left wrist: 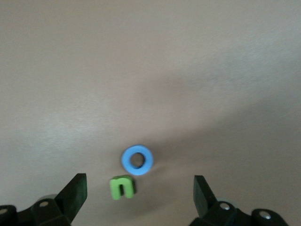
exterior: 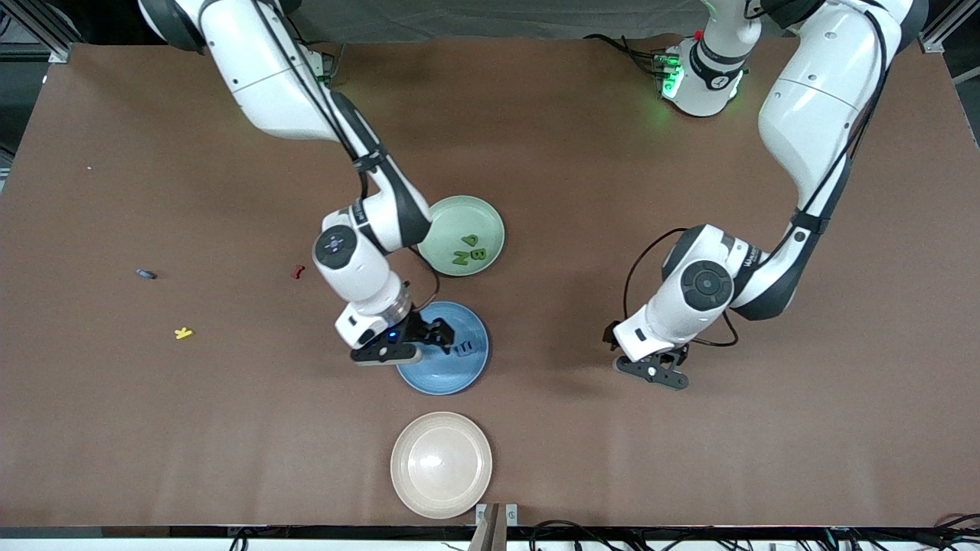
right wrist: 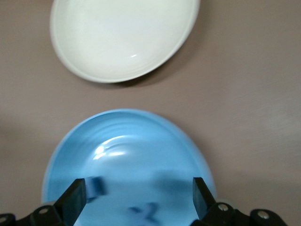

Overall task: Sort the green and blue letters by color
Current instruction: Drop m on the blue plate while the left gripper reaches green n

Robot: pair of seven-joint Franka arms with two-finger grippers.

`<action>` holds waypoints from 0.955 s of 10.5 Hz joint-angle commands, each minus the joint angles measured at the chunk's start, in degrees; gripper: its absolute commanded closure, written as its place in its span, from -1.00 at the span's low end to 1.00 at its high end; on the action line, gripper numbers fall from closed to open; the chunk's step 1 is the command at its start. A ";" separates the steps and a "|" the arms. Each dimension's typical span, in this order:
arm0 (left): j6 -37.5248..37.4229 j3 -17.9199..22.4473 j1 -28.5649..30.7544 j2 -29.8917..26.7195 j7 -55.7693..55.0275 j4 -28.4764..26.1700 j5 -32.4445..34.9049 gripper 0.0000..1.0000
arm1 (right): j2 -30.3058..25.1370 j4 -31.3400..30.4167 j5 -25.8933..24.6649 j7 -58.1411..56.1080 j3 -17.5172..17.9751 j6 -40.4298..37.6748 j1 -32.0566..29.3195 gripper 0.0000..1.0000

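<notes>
Blue ring letter (left wrist: pixel 137 159), green letter (left wrist: pixel 122 187) — left wrist view only.

I see a cream plate (exterior: pixel 441 464) on the brown surface (exterior: pixel 689 459). Well away from it, toward the right arm's end, lie a yellow letter (exterior: pixel 183 333), a dark red letter (exterior: pixel 298 271) and a small grey piece (exterior: pixel 145 273).

Both arms: glossy white shells, black joint bands, round dark grey caps at the wrists. Black cables run along the links. Left arm base glows green, with a red knob. Right gripper (exterior: pixel 438 337) and left gripper (exterior: pixel 664 373): black fingers, silver screws.
</notes>
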 commanded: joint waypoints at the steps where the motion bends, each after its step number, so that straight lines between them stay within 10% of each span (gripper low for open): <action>1: 0.15 0.32 2.12 -0.20 6.50 -1.05 0.45 -1.00 | -6.54 -4.19 0.24 -13.84 0.72 -8.47 -8.75 -1.00; 10: 4.54 0.41 4.67 2.09 8.11 -4.74 0.36 -1.00 | -18.94 -19.91 -2.81 -62.83 0.55 -18.79 -36.54 -1.00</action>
